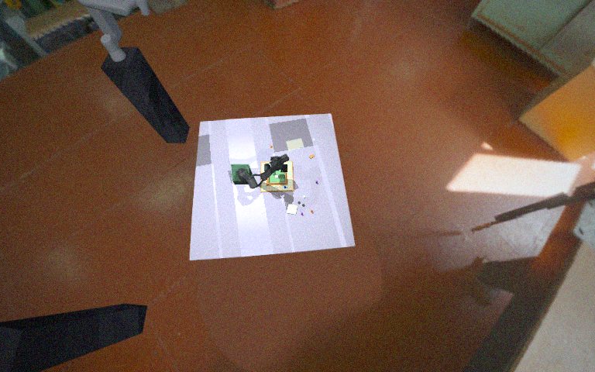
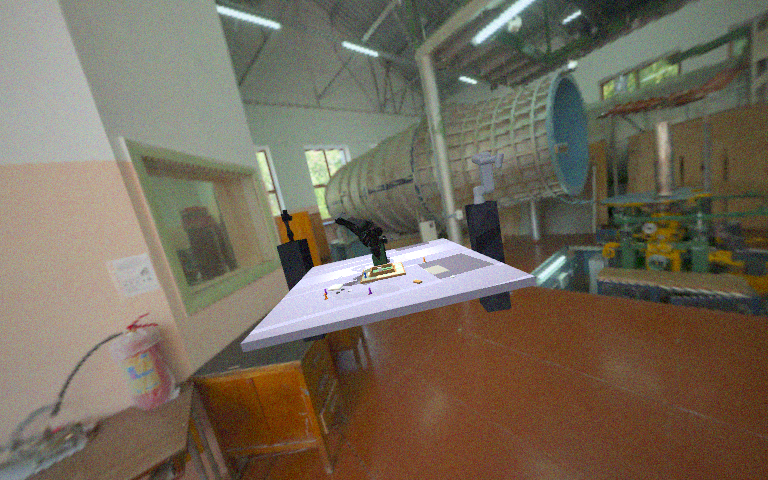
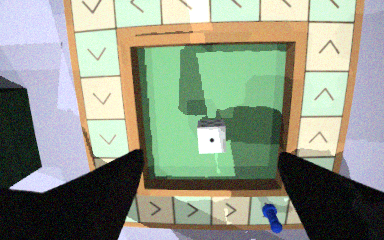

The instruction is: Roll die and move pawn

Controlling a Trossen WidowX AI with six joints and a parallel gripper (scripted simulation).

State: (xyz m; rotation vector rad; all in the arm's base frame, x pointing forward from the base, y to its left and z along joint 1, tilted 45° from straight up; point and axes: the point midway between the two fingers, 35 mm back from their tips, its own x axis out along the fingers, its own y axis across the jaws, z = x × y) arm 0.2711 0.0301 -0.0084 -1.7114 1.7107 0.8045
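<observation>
The white die [image 3: 211, 145] [image 1: 276, 176] lies on the green floor of the dice tray [image 3: 229, 34], with one pip on the face turned up to the wrist camera. Whether it is still moving cannot be told. My gripper [image 3: 211, 158] is open and empty above the tray, its fingers wide apart on either side of the die in the wrist view. The blue pawn [image 3: 271, 216] [image 1: 285, 187] [image 2: 365, 274] stands on a pale green square in the board's near row, close to the right finger in the wrist view. Arrows in that row of the board [image 3: 329, 62] point right.
The arm's dark green base [image 3: 4, 135] [image 1: 241, 173] stands left of the board. An orange pawn [image 1: 271, 146], a pale card [image 1: 294, 143], an orange block [image 1: 311, 156] and a purple pawn [image 1: 317, 182] lie around it. A white card [image 1: 291, 209] and several small pieces are near the board's lower right.
</observation>
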